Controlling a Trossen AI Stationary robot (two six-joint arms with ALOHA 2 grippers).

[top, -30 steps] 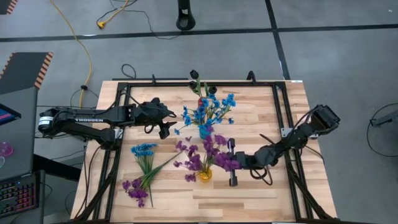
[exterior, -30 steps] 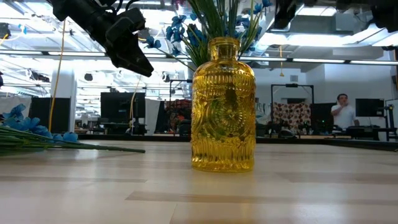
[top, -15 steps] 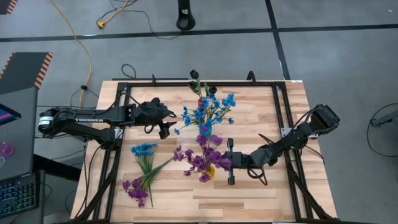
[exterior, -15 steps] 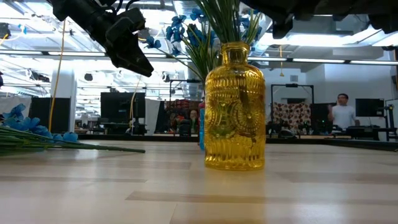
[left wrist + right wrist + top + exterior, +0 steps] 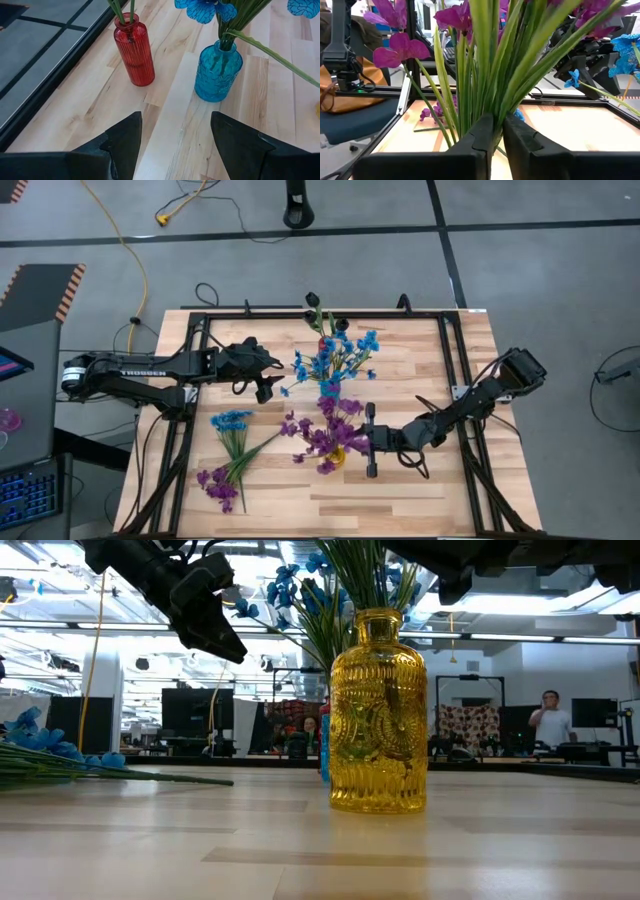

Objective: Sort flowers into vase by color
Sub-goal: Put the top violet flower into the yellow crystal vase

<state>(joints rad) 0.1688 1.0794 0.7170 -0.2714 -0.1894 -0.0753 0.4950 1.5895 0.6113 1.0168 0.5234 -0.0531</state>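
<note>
My right gripper is shut on a bunch of purple flowers standing in the yellow glass vase, which rests on its base near the table's middle. The blue vase holds blue flowers. Behind it, the red vase holds dark-budded stems. Loose blue flowers and loose purple flowers lie flat on the near left of the table. My left gripper hovers open, left of the blue vase. My right gripper pinches the green stems of the purple bunch between its two fingers, below the blooms. It comes level from the table's right, fingers across the stems. The stems stand nearly upright, with their lower ends inside the yellow vase.
A black metal frame runs around the wooden table top. Bare wood lies along the near edge and on the right half. Beyond the table the low view shows a room with a person far off.
My right gripper, shut on the purple stems, has moved down a little. The yellow vase has slid along the table, slightly right and farther from the near edge. It has stood still for the last half second.
</note>
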